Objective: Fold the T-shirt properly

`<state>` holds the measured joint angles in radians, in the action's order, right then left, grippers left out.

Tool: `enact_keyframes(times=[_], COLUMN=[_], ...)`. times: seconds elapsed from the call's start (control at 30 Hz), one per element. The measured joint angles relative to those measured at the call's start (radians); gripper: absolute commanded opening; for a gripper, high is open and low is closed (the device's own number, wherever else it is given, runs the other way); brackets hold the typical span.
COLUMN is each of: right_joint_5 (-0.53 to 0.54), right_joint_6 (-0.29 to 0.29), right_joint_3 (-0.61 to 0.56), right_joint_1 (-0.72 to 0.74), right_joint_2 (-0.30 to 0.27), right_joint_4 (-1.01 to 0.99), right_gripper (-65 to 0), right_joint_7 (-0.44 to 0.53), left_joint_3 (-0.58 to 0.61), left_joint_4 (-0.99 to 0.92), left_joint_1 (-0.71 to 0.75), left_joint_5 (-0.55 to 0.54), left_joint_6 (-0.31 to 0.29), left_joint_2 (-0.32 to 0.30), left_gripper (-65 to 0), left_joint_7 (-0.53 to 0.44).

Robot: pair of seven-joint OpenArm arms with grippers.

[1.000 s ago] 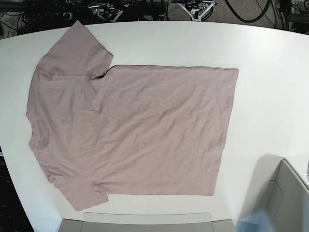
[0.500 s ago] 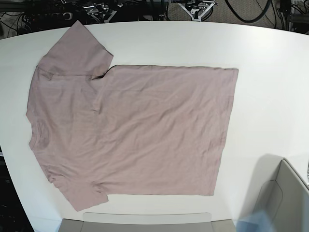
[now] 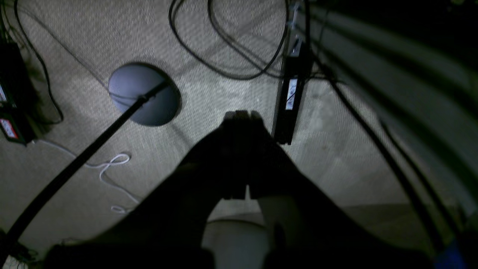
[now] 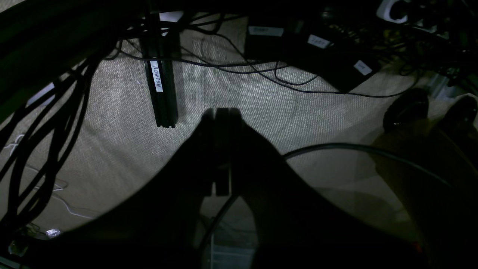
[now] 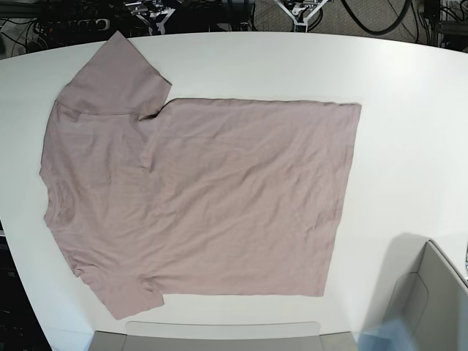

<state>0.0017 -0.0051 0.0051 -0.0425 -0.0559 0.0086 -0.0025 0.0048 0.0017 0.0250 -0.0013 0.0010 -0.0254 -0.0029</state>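
The shirt [image 5: 197,197] lies spread flat on the white table [image 5: 409,110], collar left, hem right, one sleeve near, one far; nothing folded. Both arms are off the table: the left gripper [image 3: 241,116] and right gripper [image 4: 222,112] hang clenched over the carpet [image 3: 224,93] and cables [image 4: 298,80]. Best to pinch a sleeve and the hem together, lifting evenly.

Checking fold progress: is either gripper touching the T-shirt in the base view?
No: the T-shirt lies spread flat on the white table, with both grippers clear of it at the top edge of the base view.
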Motion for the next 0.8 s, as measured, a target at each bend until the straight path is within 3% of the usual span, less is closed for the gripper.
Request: enact_keyframes(times=[0.07,0.2,0.43,0.67,0.8], right_joint_5=[0.0,-0.001,0.0,-0.001,0.002], right_joint_6=[0.0,0.002,0.003,0.004,0.005], right_joint_3=[0.0,0.0,0.001,0.001,0.002], right_joint_1=[-0.015,-0.061,-0.23,-0.363,-0.422], right_joint_2=[-0.001,-0.003,-0.047,-0.066,-0.068], right_joint_4=[0.005,0.005,0.005,0.0,0.003], right_gripper=[-64.7,-64.7,-64.7,-64.5,-64.5], right_joint_7=[0.005,0.047,0.402,0.828,1.044], left_joint_3=[-0.001,-0.001,-0.009,-0.175,-0.181], left_joint_4=[0.002,0.007,-0.001,-0.002,0.0], left_joint_1=[0.008,0.069,0.247,0.359,0.38], left_joint_5=[0.0,-0.001,-0.004,-0.003,0.004], left_joint_6=[-0.001,-0.001,-0.004,-0.008,-0.017], left_joint_2=[-0.006,-0.013,-0.053,-0.052,-0.048], left_gripper=[-64.6,-64.7,-64.7,-64.6,-64.6], left_joint_7=[-0.006,-0.204,-0.611,-1.07,-1.24])
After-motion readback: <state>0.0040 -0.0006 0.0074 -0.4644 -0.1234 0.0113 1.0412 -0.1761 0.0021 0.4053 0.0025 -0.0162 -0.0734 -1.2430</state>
